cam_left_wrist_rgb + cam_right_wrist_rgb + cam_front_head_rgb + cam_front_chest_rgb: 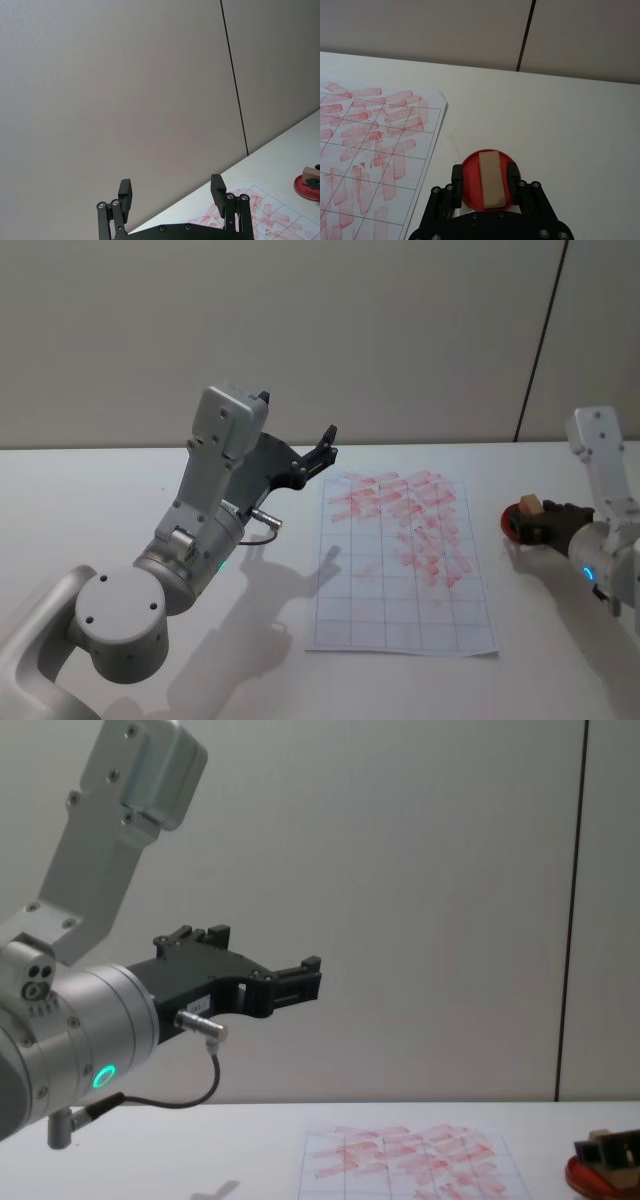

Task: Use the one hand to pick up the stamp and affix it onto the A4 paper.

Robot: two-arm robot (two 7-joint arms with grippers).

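Closest to the body, the left arm is raised off the bench (150,500), and its left tool (172,192) hangs in the air with both black fingers spread wide and nothing between them; in the chest view that tool (300,982) points out toward the back wall, well above the bench top. Just beyond and to the right of it the A4 paper (400,560) lies flat on the bench, a white gridded sheet with smudgy red marks crowded over its far half (365,150).

Over to the right side now: the right tool (484,181) is down at the red dish (470,172), which sits near the paper's right edge but apart from it. The stamp (491,180), a tan block, rests in that dish, and the tool's fingers stand on either side of it, close along its long flanks; whether they are pressing it I cannot tell. From the head view the stamp (529,506) shows atop the dish (510,523).
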